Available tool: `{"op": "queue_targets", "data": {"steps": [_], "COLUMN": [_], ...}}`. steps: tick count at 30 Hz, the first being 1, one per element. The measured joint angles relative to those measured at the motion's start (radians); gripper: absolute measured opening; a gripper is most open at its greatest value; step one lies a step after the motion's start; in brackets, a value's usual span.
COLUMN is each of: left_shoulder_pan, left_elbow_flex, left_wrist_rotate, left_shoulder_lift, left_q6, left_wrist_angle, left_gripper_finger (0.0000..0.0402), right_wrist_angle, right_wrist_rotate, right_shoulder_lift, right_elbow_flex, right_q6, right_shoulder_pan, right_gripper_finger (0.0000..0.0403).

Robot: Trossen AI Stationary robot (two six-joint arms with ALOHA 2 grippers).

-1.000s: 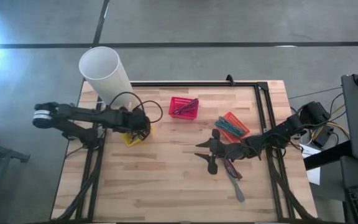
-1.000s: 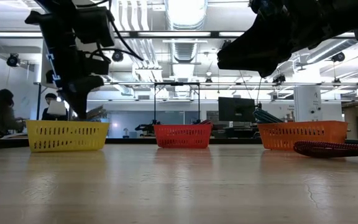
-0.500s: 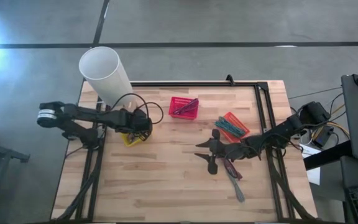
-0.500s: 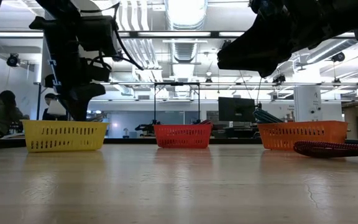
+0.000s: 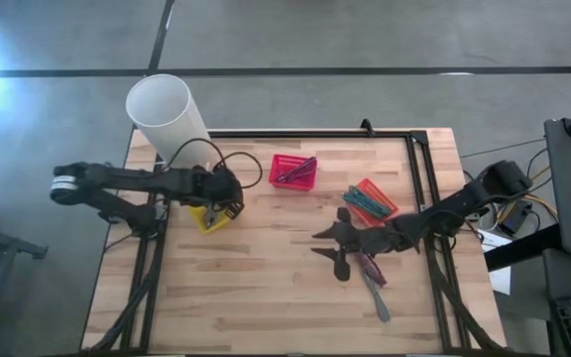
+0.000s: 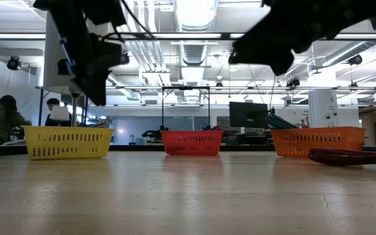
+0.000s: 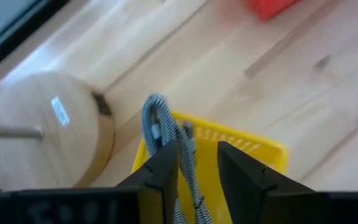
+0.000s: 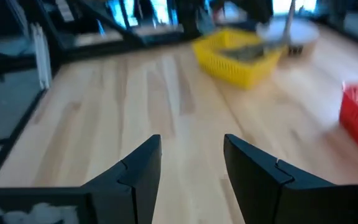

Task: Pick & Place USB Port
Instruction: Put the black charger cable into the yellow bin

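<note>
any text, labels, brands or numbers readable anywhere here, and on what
No text can be read in any view.
Small white sticker on the round wooden base beside the yellow basket: too blurred to read.
Monitor in the room behind the table: screen dark, nothing readable.

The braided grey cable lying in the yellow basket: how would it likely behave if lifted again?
Probably floppy: the braided grey cable lies folded on itself in the yellow basket. It looks thin, so likely light. Its loop rises over the rim, so it may snag or drag the basket.
</note>
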Motion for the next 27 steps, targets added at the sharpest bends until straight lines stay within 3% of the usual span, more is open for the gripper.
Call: {"op": "queue_targets", "data": {"steps": [6, 11, 19, 27], "left_shoulder_pan": [-0.038, -0.069, -0.071, -0.072], "left_elbow_flex": [0.006, -0.018, -0.039, -0.040], "left_wrist_rotate": [-0.020, -0.019, -0.020, -0.020], "left_shoulder_lift": [-0.034, -0.035, -0.035, -0.035], "left_q6": [0.160, 0.304, 0.333, 0.332], "left_wrist_angle": [0.148, 0.342, 0.413, 0.414], "left_gripper_finger": [0.0100, 0.0099, 0.0098, 0.0096], "right_wrist_angle": [-0.521, -0.825, -0.912, -0.923], "right_wrist_rotate": [-0.004, -0.123, -0.151, -0.151], "right_shoulder_lift": [-0.005, 0.001, 0.001, 0.003], "right_elbow_flex": [0.135, 0.226, 0.277, 0.189], "right_q6": [0.303, 0.582, 0.925, 1.249], "right_shoulder_pan": [0.013, 0.065, 0.222, 0.327], "right_gripper_finger": [0.0168, 0.0168, 0.0164, 0.0164]}}
